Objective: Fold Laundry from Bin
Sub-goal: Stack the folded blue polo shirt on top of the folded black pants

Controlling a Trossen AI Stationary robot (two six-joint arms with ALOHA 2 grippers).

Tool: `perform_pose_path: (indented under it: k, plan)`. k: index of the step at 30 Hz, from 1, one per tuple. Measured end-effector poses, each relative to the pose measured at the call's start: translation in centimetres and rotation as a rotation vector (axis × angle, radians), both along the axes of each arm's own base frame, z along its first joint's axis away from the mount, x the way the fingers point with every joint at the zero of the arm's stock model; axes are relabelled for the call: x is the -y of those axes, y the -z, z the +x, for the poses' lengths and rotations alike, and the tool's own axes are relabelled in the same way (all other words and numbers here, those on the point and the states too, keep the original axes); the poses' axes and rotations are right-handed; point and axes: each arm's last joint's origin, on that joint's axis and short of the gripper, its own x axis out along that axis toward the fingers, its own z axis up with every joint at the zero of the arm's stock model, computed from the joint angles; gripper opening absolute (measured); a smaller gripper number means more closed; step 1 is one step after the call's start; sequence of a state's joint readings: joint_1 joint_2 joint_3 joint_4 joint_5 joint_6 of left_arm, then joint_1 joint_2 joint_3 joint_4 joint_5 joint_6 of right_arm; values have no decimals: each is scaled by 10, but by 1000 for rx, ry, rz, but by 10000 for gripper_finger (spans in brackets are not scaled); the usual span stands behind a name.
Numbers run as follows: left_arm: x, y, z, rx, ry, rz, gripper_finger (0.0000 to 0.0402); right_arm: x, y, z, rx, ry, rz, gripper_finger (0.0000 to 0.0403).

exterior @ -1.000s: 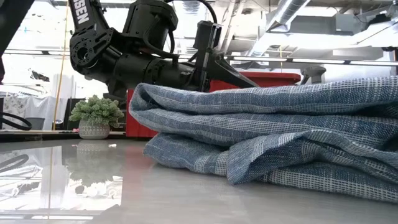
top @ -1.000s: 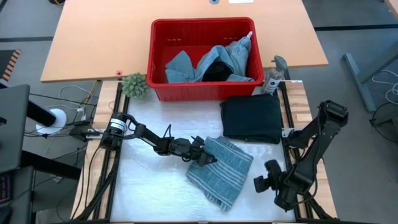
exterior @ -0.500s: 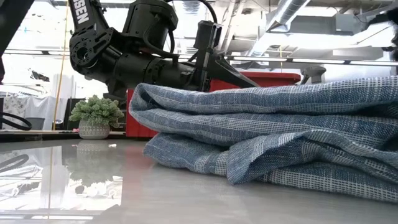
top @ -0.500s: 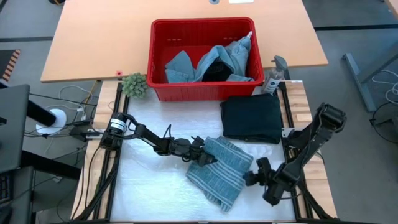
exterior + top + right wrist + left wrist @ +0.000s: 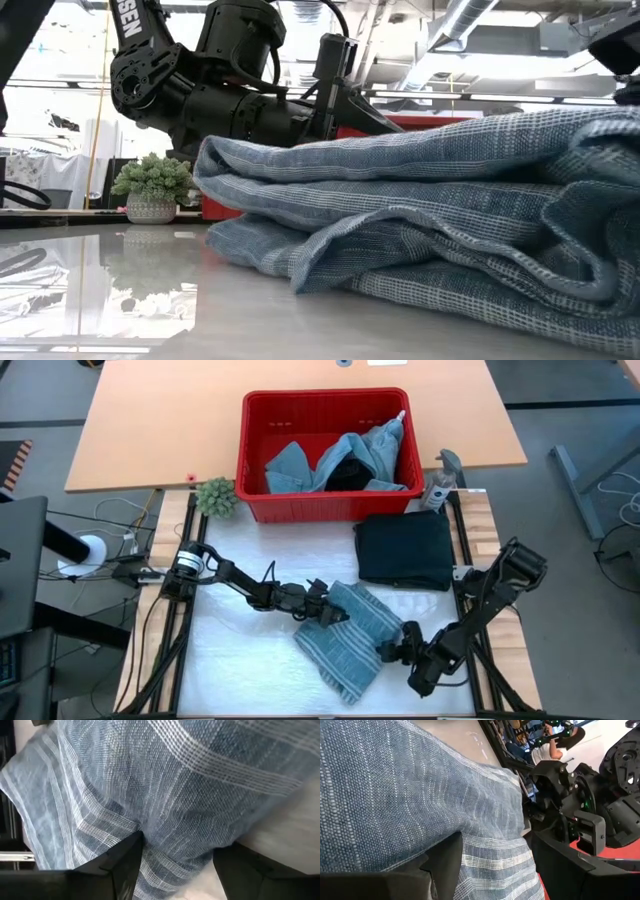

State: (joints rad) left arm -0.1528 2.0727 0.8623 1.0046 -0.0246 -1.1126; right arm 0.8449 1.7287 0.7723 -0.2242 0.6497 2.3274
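Observation:
A blue-grey striped cloth (image 5: 345, 645), folded in layers, lies on the white table top near the front middle. My left gripper (image 5: 325, 615) stands open at its left edge, with the cloth (image 5: 420, 795) between the fingers. At the right edge my right gripper (image 5: 390, 652) is open and slants down, the cloth (image 5: 165, 785) bulging between its fingers. The red bin (image 5: 245, 450) stands at the far side, holding light blue denim and dark laundry (image 5: 340, 460). My left gripper comes in nearly level from the table's left. The cloth's left folded edge (image 5: 470, 850) lies between its open fingers, and the upper finger (image 5: 375, 118) rests along the top layer. The cloth stays on the table. My right gripper slants down from the table's right. Its open fingers (image 5: 125, 860) stand on either side of the cloth's right edge (image 5: 175, 835), which bunches up in several layers between them. The cloth lies on the table.
A folded black garment (image 5: 405, 550) lies just beyond the striped cloth, at the right. A small green plant (image 5: 215, 497) stands left of the bin and a spray bottle (image 5: 440, 485) right of it. Bare white table top (image 5: 240, 660) lies at the near left.
My right gripper has come down and gone toward the table's left, into the striped cloth's right edge, rolling as it went. The cloth's right part has slid left and bunched higher, and the whole piece is now narrower.

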Motion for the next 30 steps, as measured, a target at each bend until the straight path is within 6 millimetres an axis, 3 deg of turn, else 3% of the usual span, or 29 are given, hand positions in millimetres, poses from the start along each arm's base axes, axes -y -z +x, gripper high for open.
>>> perform_pose_path:
  k: [5,7,12,19,24,30]
  plan:
    - [0,0,0,-5,-9,8,226,14,1,12,-15,64,5,229]
    - [0,0,0,-5,-9,8,226,18,2,15,-32,77,0,188]
    - [0,0,0,-7,-12,11,226,25,3,18,-18,70,-91,42]
    - [0,0,0,-6,3,-5,226,27,-8,20,24,57,-130,36]
    - [0,-2,0,14,22,-51,226,37,-50,29,154,62,-196,36]
    - [-5,-12,2,108,8,-176,226,77,-99,40,196,25,-321,36]
